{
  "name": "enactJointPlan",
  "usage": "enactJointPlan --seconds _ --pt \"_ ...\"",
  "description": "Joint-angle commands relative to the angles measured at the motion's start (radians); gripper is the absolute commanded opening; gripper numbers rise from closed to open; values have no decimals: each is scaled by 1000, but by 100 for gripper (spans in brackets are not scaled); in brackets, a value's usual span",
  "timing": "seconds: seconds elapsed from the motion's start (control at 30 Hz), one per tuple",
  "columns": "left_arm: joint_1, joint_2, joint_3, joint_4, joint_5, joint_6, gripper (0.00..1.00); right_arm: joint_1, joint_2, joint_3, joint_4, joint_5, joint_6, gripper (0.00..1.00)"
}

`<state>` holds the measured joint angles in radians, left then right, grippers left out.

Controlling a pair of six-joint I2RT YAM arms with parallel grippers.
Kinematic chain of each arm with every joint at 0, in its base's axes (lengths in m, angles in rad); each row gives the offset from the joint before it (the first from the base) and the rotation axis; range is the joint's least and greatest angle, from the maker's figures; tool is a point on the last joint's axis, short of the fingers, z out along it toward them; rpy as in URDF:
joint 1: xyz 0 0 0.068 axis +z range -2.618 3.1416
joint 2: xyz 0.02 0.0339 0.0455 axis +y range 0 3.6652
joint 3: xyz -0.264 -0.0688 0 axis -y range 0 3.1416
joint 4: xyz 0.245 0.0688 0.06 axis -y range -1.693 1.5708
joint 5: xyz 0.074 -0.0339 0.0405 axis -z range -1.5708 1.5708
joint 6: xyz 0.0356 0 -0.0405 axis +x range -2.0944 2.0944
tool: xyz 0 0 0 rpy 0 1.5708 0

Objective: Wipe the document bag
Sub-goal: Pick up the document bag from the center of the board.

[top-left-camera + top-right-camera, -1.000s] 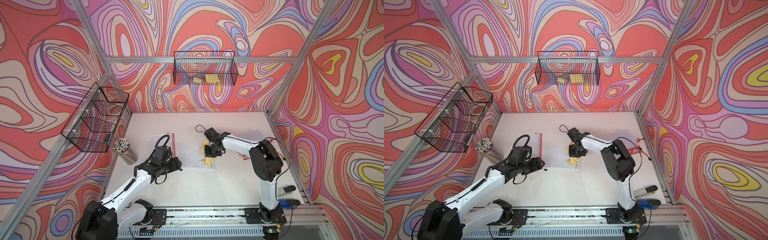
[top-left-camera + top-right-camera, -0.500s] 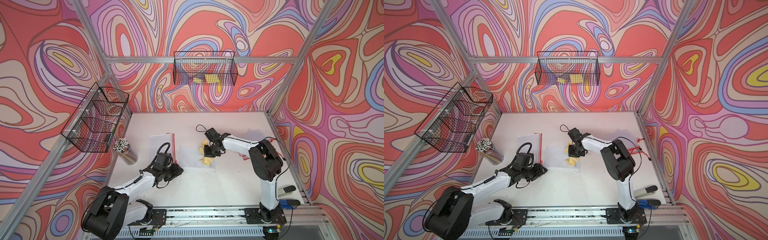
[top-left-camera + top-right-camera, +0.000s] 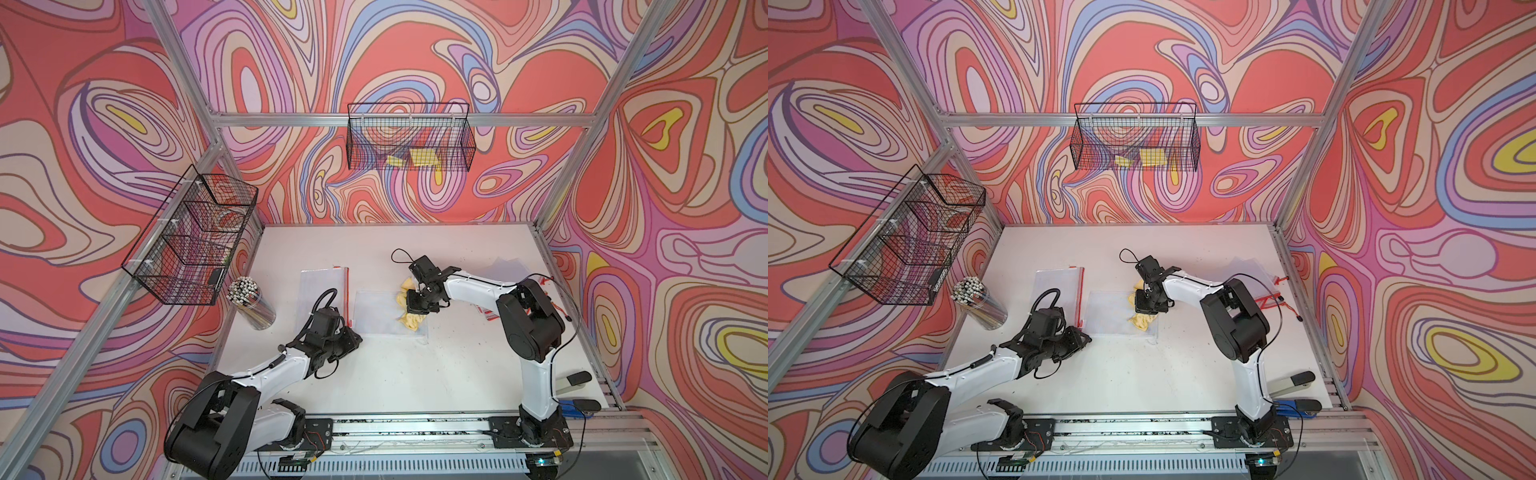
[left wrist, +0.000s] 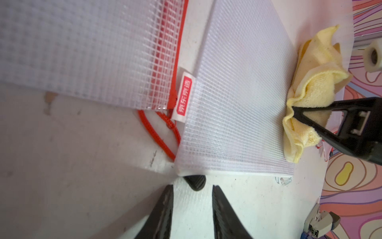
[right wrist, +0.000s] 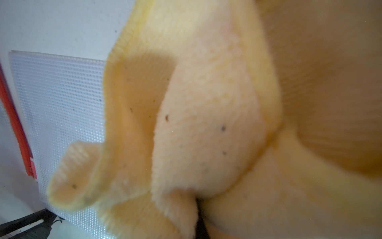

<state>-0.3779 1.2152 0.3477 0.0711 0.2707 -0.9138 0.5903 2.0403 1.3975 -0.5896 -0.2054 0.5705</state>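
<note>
The clear mesh document bag [image 3: 374,311] [image 3: 1106,311] lies flat mid-table, and in the left wrist view the bag [image 4: 237,103] fills the middle. A crumpled yellow cloth [image 3: 411,322] [image 4: 310,82] rests on its right part. My right gripper [image 3: 415,305] [image 3: 1144,305] is shut on the cloth, which nearly fills the right wrist view [image 5: 206,103]. My left gripper [image 3: 356,337] [image 4: 192,188] sits low at the bag's near-left corner. Its fingers stand apart, with their tips just short of the bag's edge.
A second mesh bag with a red zipper [image 3: 322,286] [image 4: 82,51] lies just left, its red cord [image 4: 157,132] beside the corner. A cup of pens [image 3: 251,303] stands at the left edge. Wire baskets [image 3: 191,241] [image 3: 409,141] hang on the walls. Red items [image 3: 1277,291] lie far right.
The left arm has folded down low, and its gripper has slid slightly nearer to the bag's near-left corner. The right gripper and cloth have stayed where they were.
</note>
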Motion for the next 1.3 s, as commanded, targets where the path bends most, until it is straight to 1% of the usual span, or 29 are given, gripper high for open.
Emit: enactJointPlan --seconds 0.0,0.13,0.27,0.43,0.53,0.63,0.77,0.87,1.0,1.1,1.27 --pt "7 -37 -18 47 -71 -14 34 9 86 -59 -41 13 12 0" --pt "7 -57 -4 54 -84 9 36 15 94 -58 -38 7 14 0" --pt "9 -9 4 114 -58 4 41 19 104 -48 -41 4 12 0" --pt "7 64 8 178 -22 -12 40 20 100 -48 -42 4 12 0" --pt "8 67 13 159 -27 -8 41 22 102 -53 -41 4 12 0" --pt "8 51 20 120 -39 2 49 22 105 -57 -35 0 13 0" --pt "7 43 21 101 -39 3 54 26 113 -53 -35 -7 12 0" --pt "9 43 15 98 -24 -2 67 26 113 -56 -36 -3 11 0" --pt "8 34 -23 126 -24 -24 77 26 116 -55 -35 -7 12 0" --pt "8 32 -38 139 -8 -37 79 28 120 -52 -36 -8 11 0" --pt "8 40 -77 217 14 -80 78 31 125 -48 -41 -9 9 0"
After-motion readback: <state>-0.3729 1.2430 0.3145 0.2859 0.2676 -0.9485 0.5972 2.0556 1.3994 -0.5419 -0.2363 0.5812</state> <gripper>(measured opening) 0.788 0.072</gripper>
